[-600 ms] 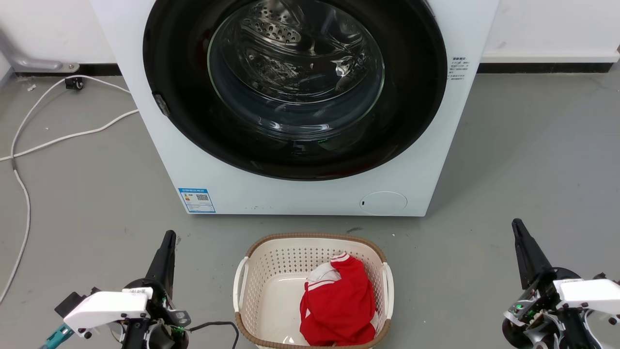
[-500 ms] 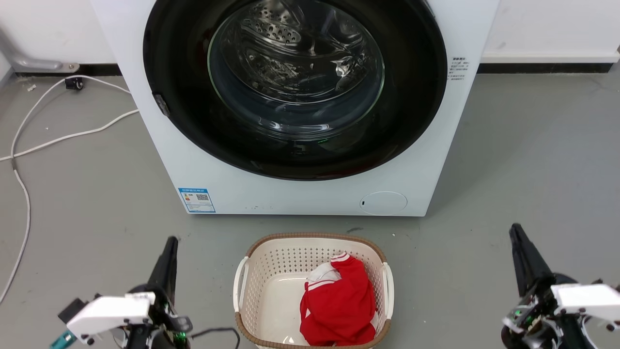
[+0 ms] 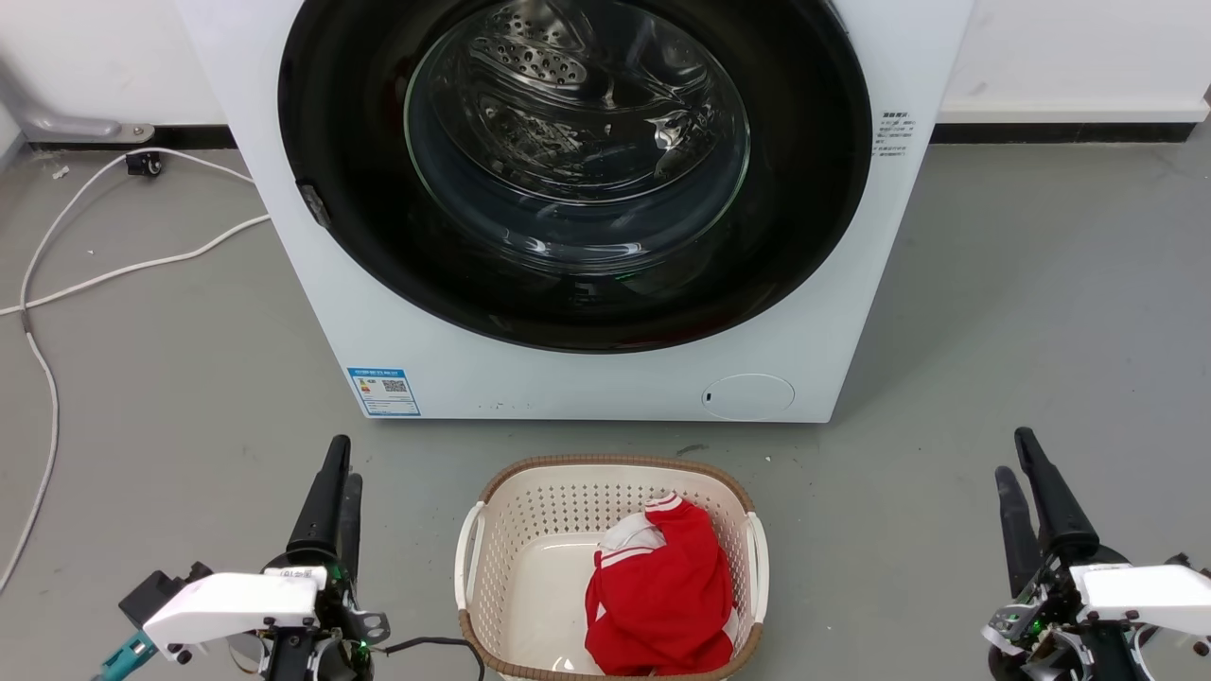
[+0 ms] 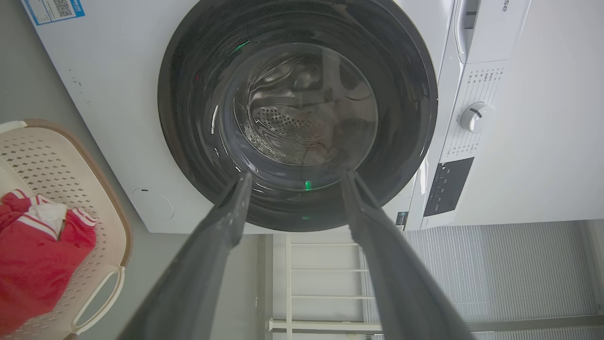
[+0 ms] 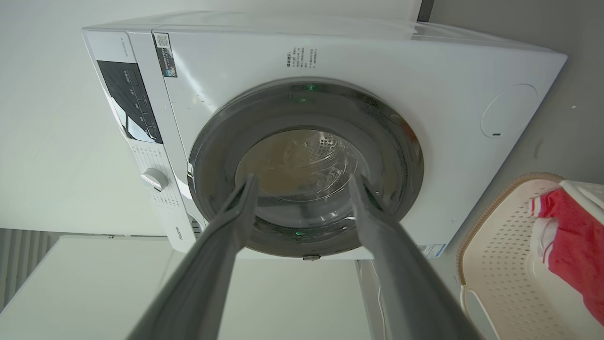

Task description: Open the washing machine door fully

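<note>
Both grippers have parted their fingers in the last half second. In the head view the left gripper (image 3: 345, 463) and the right gripper (image 3: 1013, 456) each looked like one dark spike a moment ago. Now each shows two long dark fingers with a gap between them. Our wrist views agree: each pair stands spread with nothing held. Both sit low at the corners of the head view, well apart from the machine.

The large round black-rimmed washing machine door with its bulging clear glass centre (image 3: 577, 142) has not moved. It lies shut, flush against the front of the white washing machine (image 3: 587, 383). A small grey tab (image 3: 314, 203) sits on the rim's left edge; we cannot tell whether it is a catch or part of the hinge.

Between our grippers, just before the machine, stands the cream perforated plastic laundry basket with a brown rim (image 3: 530, 515), holding a red and white garment (image 3: 662, 586).

We judge that the opening itself has not begun. The spread fingers read as readiness to reach, nothing more. Whichever arm goes must cross the whole gap to the rim, keep clear of the basket, and find an edge it can pull.
</note>
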{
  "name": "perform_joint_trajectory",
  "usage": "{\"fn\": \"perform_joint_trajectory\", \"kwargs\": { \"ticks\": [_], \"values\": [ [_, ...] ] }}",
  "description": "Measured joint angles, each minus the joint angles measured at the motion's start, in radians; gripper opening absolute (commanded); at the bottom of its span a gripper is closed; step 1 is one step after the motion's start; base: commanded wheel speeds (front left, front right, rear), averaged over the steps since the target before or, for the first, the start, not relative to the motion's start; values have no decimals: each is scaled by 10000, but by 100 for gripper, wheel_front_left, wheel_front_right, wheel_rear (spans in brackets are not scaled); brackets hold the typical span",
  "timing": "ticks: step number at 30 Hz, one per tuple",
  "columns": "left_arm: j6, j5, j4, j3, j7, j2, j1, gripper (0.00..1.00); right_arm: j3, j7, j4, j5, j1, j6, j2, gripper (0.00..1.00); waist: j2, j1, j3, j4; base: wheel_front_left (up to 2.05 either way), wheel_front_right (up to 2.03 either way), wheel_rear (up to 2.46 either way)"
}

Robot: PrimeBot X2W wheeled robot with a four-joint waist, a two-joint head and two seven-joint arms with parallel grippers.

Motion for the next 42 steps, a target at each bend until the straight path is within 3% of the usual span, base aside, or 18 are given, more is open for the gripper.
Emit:
{"fn": "perform_joint_trajectory", "kwargs": {
  "ticks": [7,24,33,42],
  "values": [
    [0,1361,-560,-125,-295,-2,-51,100,-65,-288,-543,-1578,0,0,2,100,0,0,-8,-19,0,0,0],
    [0,5620,-1498,-178,-924,2,-73,100,364,-943,-1814,-6763,237,0,-35,100,0,0,-42,-57,0,0,0],
    [12,7626,-1484,-454,-1221,140,16,100,594,-1223,-1889,-8840,457,0,-98,100,0,0,-100,-68,0,0,0],
    [332,9233,-1308,-871,-1501,422,113,100,483,-1521,-1582,-10596,618,0,-65,100,0,0,-148,-77,0,0,0]
  ]
}}
